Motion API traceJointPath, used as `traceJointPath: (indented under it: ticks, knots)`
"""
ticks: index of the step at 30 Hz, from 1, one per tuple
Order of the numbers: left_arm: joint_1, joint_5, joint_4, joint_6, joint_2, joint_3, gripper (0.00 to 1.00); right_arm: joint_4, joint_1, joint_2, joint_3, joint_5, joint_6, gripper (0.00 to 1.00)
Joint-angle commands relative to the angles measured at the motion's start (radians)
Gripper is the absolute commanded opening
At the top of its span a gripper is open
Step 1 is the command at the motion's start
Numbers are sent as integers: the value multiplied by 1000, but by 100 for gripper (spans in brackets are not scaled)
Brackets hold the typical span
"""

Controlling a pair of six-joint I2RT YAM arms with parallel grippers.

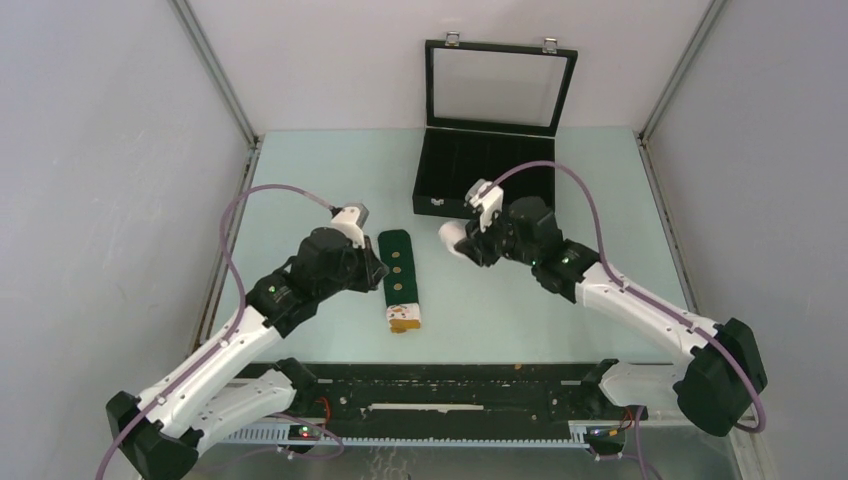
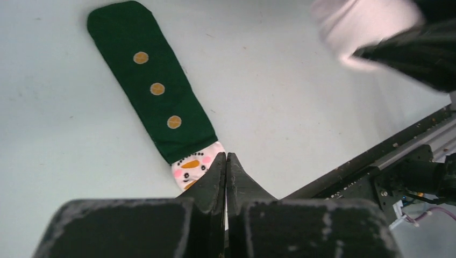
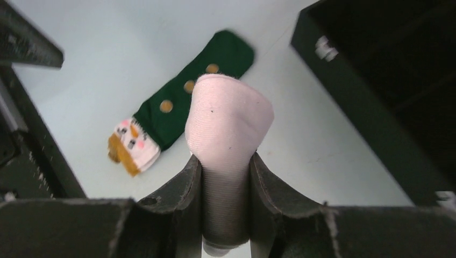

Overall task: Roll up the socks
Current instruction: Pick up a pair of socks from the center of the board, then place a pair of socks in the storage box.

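Pale green bench (image 1: pixel 500 315) has the green sock (image 1: pixel 398 265) lying flat around the middle, and an open black case (image 1: pixel 450 182) sits further back.

Bright even diffuse light, faint soft shadows on the pale desk (image 1: pixel 320 180), overhead view sharp, white sock (image 2: pixel 365 24) blurred in left wrist view, right wrist edges soft

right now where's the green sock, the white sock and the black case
green sock (image 1: pixel 398 272), top view, its middle
white sock (image 3: pixel 228 115), right wrist view, rounded end
black case (image 1: pixel 450 205), top view, front wall
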Motion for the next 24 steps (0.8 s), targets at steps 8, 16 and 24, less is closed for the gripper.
traceJointPath:
  ticks: [8,16,24]
  knots:
    - [23,-92,-105,78,-67,80,0,-32,-89,22,245,184,-13,0]
    - [36,-123,-147,125,-93,106,0,-10,-150,67,298,310,-40,0]
    - [49,-114,-143,139,-99,94,0,-60,-210,181,375,403,-103,0]
